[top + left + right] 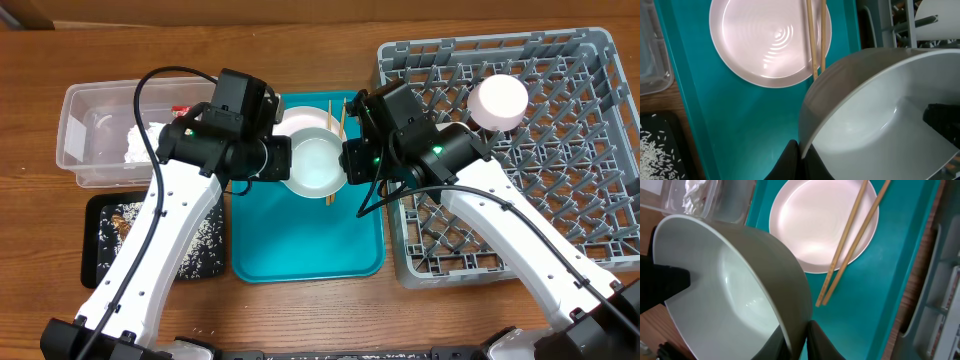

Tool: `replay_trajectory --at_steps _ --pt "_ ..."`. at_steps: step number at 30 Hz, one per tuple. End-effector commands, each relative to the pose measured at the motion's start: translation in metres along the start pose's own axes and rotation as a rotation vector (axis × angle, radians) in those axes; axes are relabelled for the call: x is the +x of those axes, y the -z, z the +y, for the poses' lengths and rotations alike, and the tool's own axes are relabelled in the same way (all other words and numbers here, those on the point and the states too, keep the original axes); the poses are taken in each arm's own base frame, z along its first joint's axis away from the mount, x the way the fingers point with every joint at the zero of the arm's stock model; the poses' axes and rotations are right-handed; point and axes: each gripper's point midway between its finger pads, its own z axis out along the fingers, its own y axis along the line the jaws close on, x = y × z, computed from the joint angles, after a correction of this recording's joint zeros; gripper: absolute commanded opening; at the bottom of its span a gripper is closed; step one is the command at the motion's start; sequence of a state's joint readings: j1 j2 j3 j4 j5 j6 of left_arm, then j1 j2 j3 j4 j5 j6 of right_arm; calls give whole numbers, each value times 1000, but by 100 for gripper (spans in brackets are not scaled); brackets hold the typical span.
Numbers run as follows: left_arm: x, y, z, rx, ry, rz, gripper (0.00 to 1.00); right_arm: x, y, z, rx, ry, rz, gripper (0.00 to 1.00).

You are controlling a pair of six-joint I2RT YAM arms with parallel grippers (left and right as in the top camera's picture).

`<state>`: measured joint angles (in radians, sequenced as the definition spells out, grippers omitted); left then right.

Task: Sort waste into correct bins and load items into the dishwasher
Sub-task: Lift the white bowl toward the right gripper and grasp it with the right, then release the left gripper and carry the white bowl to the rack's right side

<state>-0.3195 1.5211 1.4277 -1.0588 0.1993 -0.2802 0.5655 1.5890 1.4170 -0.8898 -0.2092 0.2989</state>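
Observation:
My left gripper holds one grey bowl [313,165] above the teal tray. My left gripper [285,160] is shut on its left rim [801,150]. My right gripper [346,162] is closing on its right rim [802,330]. The bowl [880,115] [725,295] looks empty inside. Behind it, the pale pink plate [303,121] [765,40] [820,225] lies on the tray with the two chopsticks [337,120] [816,35] [850,240] across it. The pink bowl [498,103] sits upside down in the grey dish rack [560,200]. The white cup is out of view.
The clear tub [85,150] at far left holds the white napkin [140,143] and the red wrapper [182,110]. The black tray [100,265] in front of it holds brown scraps and rice crumbs [205,240]. The teal tray [300,245] lies between the tub and the rack.

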Motion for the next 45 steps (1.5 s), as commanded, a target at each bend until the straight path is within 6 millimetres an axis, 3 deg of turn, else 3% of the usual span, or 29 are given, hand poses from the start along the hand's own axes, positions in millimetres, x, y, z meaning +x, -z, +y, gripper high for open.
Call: replay_trajectory --at_steps 1,7,12,14,17,19,22,26,30,33,35,39,41,45 --pt "-1 2 -6 26 -26 -1 4 -6 3 0 14 15 -28 15" --pt "0 2 -7 32 -27 1 4 -10 3 2 7 20 -48 15" --pt "2 2 -7 32 -25 10 8 -12 3 1 13 21 -57 4" --pt "2 2 -9 33 -30 11 25 -13 3 1 12 21 -59 4" --pt "3 1 -11 37 -27 12 61 -14 3 0 19 21 -63 4" --pt "4 1 -15 52 -30 14 72 -16 4 -7 61 19 -79 4" --pt "0 2 -24 97 -39 3 73 -24 7 -26 174 15 -123 4" --pt "-8 14 -56 274 -141 -34 74 -37 19 -63 386 3 -201 4" --pt "-18 48 -99 511 -291 -101 77 -46 41 -101 611 -13 -271 4" --pt "-24 76 -120 646 -378 -148 79 -48 66 -130 808 -19 -307 4" --pt "-28 86 -123 669 -397 -172 81 -46 93 -155 1000 -18 -328 4" --pt "-31 86 -122 657 -401 -183 84 -38 143 -189 1302 -10 -324 4" --pt "-34 79 -115 598 -392 -187 100 -32 156 -209 1358 -45 -292 4" --pt "-38 72 -103 516 -373 -191 100 -24 177 -246 1421 -153 -270 4"
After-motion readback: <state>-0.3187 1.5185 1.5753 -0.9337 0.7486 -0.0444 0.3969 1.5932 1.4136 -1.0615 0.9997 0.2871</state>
